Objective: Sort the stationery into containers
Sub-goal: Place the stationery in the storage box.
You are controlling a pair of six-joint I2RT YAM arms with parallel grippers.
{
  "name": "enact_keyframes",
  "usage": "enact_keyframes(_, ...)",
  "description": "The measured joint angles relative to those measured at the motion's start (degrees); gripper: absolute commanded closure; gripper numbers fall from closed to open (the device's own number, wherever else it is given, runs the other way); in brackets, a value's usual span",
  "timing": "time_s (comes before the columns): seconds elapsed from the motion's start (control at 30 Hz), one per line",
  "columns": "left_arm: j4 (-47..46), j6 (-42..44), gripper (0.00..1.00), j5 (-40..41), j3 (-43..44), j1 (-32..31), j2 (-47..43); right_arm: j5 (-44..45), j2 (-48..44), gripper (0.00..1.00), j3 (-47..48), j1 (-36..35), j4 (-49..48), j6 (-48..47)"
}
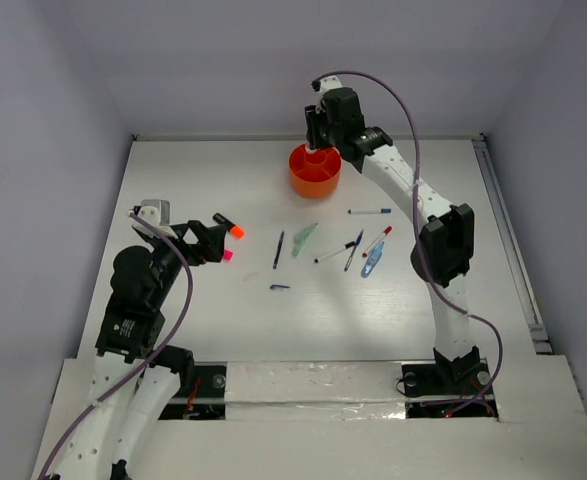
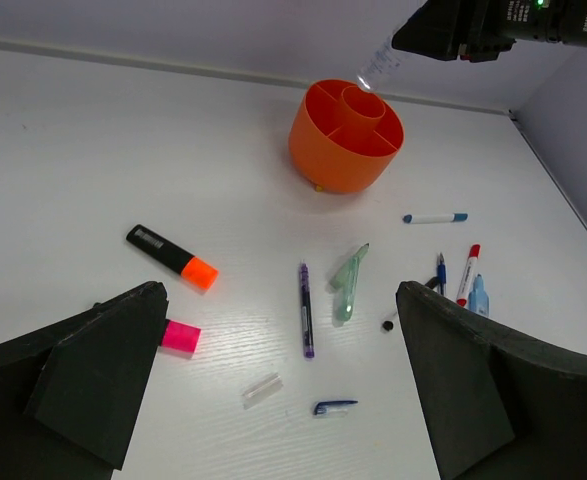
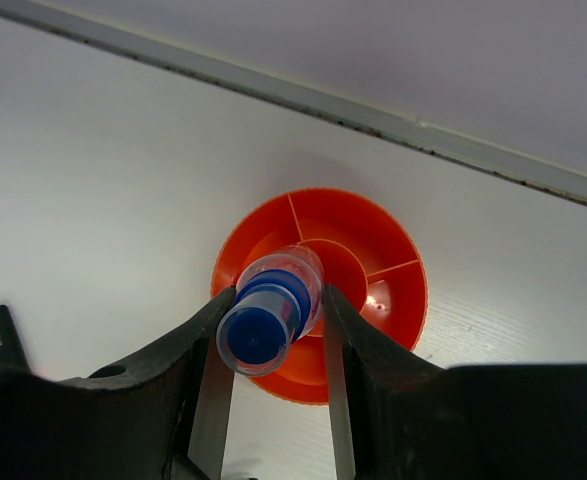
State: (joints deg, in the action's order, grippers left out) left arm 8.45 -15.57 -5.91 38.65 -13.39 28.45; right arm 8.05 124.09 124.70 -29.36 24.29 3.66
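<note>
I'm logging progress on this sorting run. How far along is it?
Nothing looks sorted yet: the orange tub shows only empty compartments. In hand: the right hand holds the blue-capped bottle over the tub. The left hand hangs open above the table. Left on the table: the orange-capped highlighter, dark blue pen, pale green pen, red-tipped marker and white pen, among others.

no text or label is clear enough to read.
</note>
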Motion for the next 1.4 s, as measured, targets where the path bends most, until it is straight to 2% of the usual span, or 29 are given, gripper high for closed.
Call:
enact_keyframes(0.63, 0.0, 0.0, 0.01, 0.0, 0.0, 0.0, 1.3, 0.0, 3.1, 0.9, -1.9, 0.7, 0.4, 0.2)
enact_keyframes(0.73, 0.0, 0.0, 0.01, 0.0, 0.0, 0.0, 1.5, 0.0, 3.2, 0.74, -1.9, 0.7, 0.6, 0.4)
enact_keyframes(0.77, 0.0, 0.0, 0.01, 0.0, 0.0, 0.0, 1.5, 0.0, 3.2, 0.63, -1.9, 0.7, 0.5, 0.4)
enact_keyframes(0.83, 0.0, 0.0, 0.01, 0.0, 0.0, 0.0, 1.5, 0.2, 3.2, 0.49, -1.9, 0.7, 0.5, 0.5)
enact_keyframes(0.87, 0.0, 0.0, 0.01, 0.0, 0.0, 0.0, 1.5, 0.4, 3.2, 0.38, -1.9, 0.7, 0.5, 0.6)
enact_keyframes(1.0, 0.0, 0.0, 0.01, 0.0, 0.0, 0.3, 1.5, 1.2, 3.1, 0.26, -1.9, 0.7, -0.3, 0.5)
enact_keyframes(1.13, 0.0, -0.2, 0.01, 0.4, 0.0, 0.4, 1.5, 0.9, 3.0, 0.25, -1.9, 0.7, -0.8, 0.6)
enact_keyframes(1.2, 0.0, -0.5, 0.01, 0.8, 0.0, 0.5, 1.5, -0.4, 2.3, 0.27, -2.6, 0.7, -1.3, 0.8)
enact_keyframes(1.33, 0.1, -1.3, 0.01, 2.3, 0.2, 1.4, 1.3, -5.1, -1.8, 0.39, -7.6, 0.5, -2.8, 2.2)
enact_keyframes(1.37, 0.2, -1.5, 0.01, 2.9, 0.4, 1.6, 1.2, -6.2, -2.9, 0.47, -9.1, 0.3, -3.7, 2.8)
enact_keyframes(1.4, 0.2, -1.7, 0.01, 3.5, 0.5, 1.9, 1.2, -7.3, -3.8, 0.49, -10.2, -0.1, -4.3, 2.9)
